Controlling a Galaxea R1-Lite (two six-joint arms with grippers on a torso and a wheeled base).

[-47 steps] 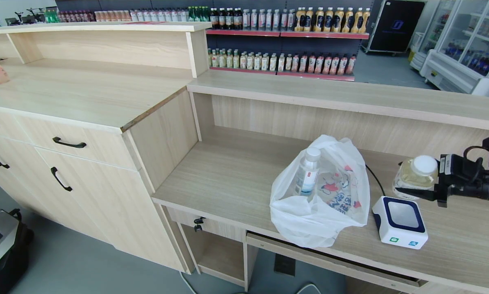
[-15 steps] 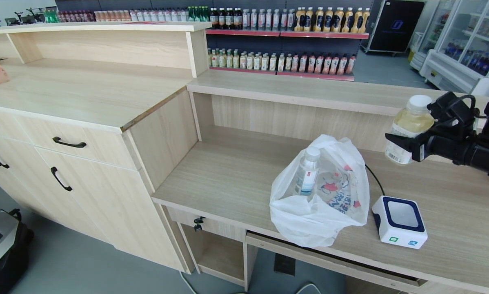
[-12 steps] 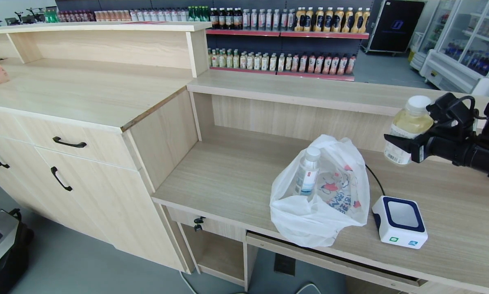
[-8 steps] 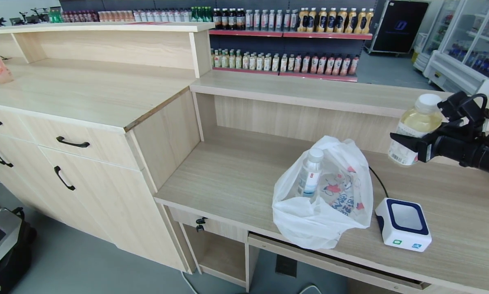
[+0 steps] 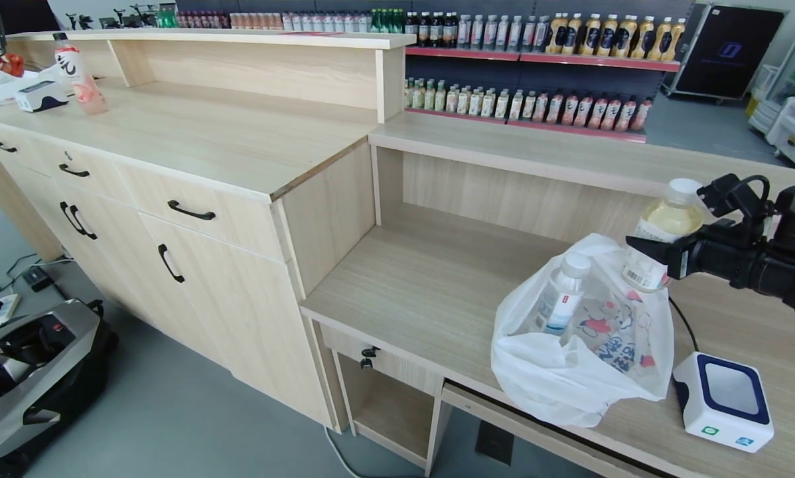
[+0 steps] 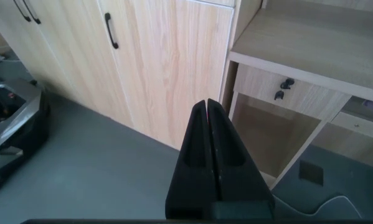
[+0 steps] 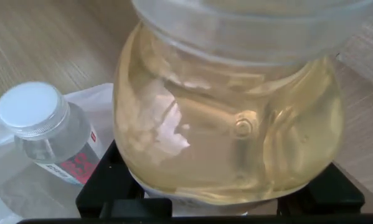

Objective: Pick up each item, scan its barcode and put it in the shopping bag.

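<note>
Your right gripper point(image 5: 646, 251) has its fingers clamped on the lower body of the yellow drink bottle point(image 5: 664, 222), with one dark finger point(image 5: 656, 252) lying across the label. The bottle hangs in the air with its white cap up. Its long axis is near vertical with a slight lean, just above the far rim of the shopping bag point(image 5: 570, 378). The bag stands open on the counter point(image 5: 431, 285) and holds a clear water bottle point(image 5: 560, 299), cap up and leaning. The scanner point(image 5: 726, 401) sits just beside the bag on your right, window facing up. Your left gripper point(image 6: 207, 111) has its fingers pressed together, holding nothing, over the floor point(image 6: 99, 162) before the cupboard doors point(image 6: 161, 56).
</note>
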